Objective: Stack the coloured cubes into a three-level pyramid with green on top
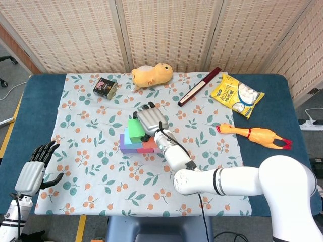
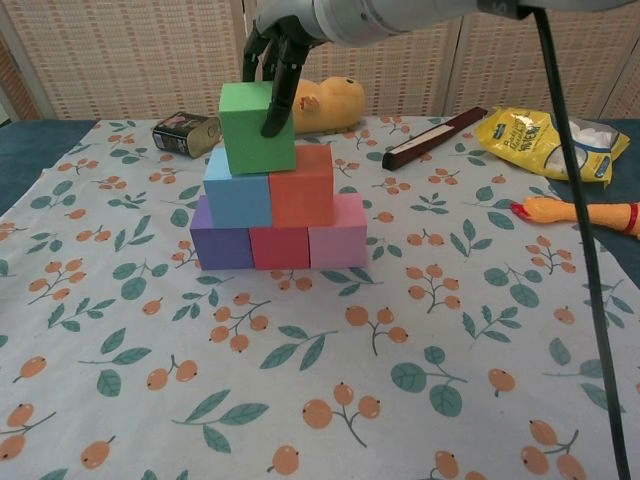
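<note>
One green cube (image 2: 257, 127) is gripped from above by the right hand (image 2: 281, 40) and rests slightly left of centre (tilted a little) on the blue cube (image 2: 238, 187) and orange cube (image 2: 301, 186), mid-tablecloth (image 2: 480, 330), while the left hand (image 1: 35, 169) lies open at the near-left edge.
</note>
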Motion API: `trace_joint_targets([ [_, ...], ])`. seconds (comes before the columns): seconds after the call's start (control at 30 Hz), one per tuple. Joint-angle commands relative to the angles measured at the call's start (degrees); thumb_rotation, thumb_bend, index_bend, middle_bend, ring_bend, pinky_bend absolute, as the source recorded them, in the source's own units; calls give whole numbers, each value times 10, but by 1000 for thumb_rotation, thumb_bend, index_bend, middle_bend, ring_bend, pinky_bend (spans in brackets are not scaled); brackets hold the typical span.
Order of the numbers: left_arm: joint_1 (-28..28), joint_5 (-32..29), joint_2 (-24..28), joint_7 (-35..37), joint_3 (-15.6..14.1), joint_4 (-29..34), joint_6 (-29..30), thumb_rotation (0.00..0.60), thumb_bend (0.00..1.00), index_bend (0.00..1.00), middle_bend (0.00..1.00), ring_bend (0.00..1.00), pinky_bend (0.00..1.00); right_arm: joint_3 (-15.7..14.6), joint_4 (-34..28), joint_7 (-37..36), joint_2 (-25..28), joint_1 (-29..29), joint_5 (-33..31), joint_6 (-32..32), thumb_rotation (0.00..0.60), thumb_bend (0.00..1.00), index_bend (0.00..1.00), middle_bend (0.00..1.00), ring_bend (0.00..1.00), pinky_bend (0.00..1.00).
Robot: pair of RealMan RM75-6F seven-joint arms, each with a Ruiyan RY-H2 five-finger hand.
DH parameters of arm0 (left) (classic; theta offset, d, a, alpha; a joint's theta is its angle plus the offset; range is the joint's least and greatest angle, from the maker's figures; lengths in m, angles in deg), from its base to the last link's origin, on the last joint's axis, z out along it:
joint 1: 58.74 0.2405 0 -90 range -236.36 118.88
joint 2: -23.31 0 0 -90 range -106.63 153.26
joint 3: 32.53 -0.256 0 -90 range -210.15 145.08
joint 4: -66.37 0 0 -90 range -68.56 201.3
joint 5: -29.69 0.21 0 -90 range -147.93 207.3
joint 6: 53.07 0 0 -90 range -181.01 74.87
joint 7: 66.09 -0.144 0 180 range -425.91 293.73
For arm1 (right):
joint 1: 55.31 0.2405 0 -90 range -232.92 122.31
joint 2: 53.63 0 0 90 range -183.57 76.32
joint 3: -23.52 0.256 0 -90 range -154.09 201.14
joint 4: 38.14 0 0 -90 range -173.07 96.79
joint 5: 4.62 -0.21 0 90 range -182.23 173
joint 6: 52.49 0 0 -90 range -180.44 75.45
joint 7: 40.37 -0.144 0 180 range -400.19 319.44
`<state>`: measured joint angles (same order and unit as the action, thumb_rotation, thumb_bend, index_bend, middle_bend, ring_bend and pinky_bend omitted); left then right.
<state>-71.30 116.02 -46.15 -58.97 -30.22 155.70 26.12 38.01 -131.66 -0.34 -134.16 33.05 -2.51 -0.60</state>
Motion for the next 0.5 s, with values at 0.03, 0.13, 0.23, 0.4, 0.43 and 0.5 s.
trace_joint_targets([
  [0.03, 0, 0, -1, 0, 0, -1, 0, 600, 299, 71, 0, 0, 47, 1, 2, 3, -3, 1, -3, 0, 600, 166, 294, 360, 120, 0],
  [0.13, 0, 0, -1, 1, 0, -2, -1, 600, 299, 72, 0, 0, 47, 2, 5, 6, -5, 1, -5, 2, 600, 165, 291, 360, 120, 0],
  [0.23, 0, 0, -1, 4, 0, -3, -2, 600, 302, 71, 0, 0, 47, 4, 7, 9, -7, 1, -6, 2, 600, 165, 290, 360, 120, 0],
  [0.4, 0, 0, -2, 6, -1, -5, -2, 600, 303, 70, 0, 0, 47, 6, 12, 12, -12, 0, -8, 0, 600, 165, 289, 360, 120, 0],
  [0.43, 0, 0, -2, 6, -1, -5, -3, 600, 303, 71, 0, 0, 47, 6, 13, 12, -13, 0, -8, -1, 600, 165, 289, 360, 120, 0],
  [0.5, 0, 0, -2, 7, -1, -5, -3, 600, 301, 70, 0, 0, 46, 7, 14, 13, -15, 0, -9, -2, 600, 165, 288, 360, 120, 0],
])
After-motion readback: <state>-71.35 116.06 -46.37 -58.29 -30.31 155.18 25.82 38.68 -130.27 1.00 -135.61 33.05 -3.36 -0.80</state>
